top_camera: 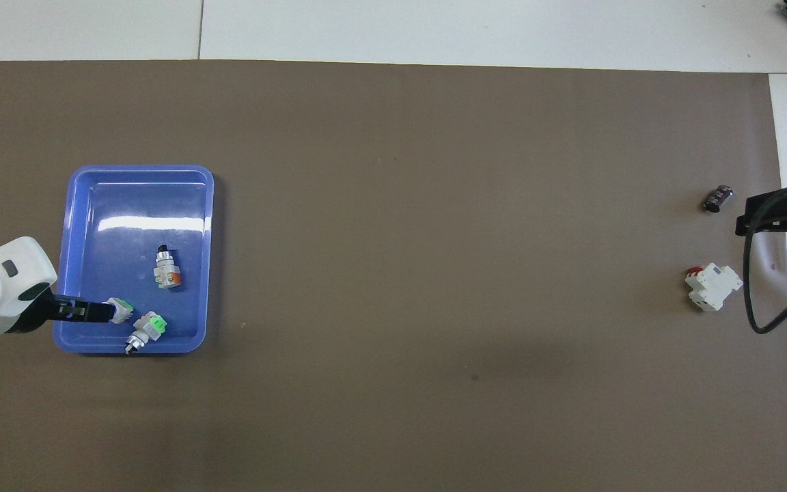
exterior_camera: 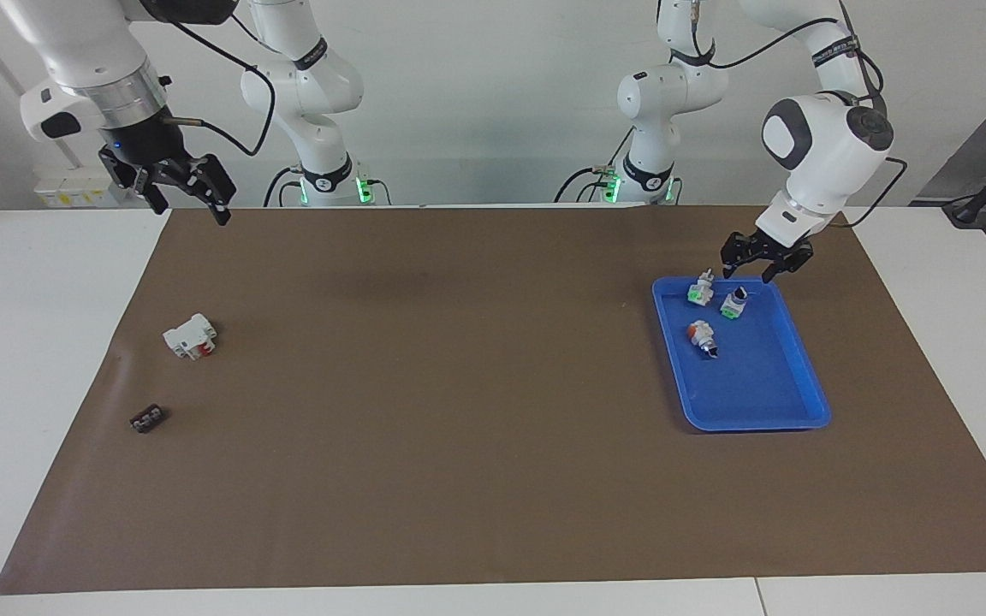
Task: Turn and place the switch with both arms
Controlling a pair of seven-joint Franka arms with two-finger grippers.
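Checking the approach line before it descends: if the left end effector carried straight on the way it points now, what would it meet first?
Probably the green-ended switch in the blue tray. The left end effector points down over it, fingers open, not yet touching. A second green-ended switch lies beside it; depth is uncertain.

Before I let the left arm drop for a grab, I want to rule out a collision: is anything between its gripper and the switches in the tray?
Nothing visible. The left gripper, fingers open, hangs over the blue tray end nearest the robots, beside two green-ended switches. Right gripper waits.
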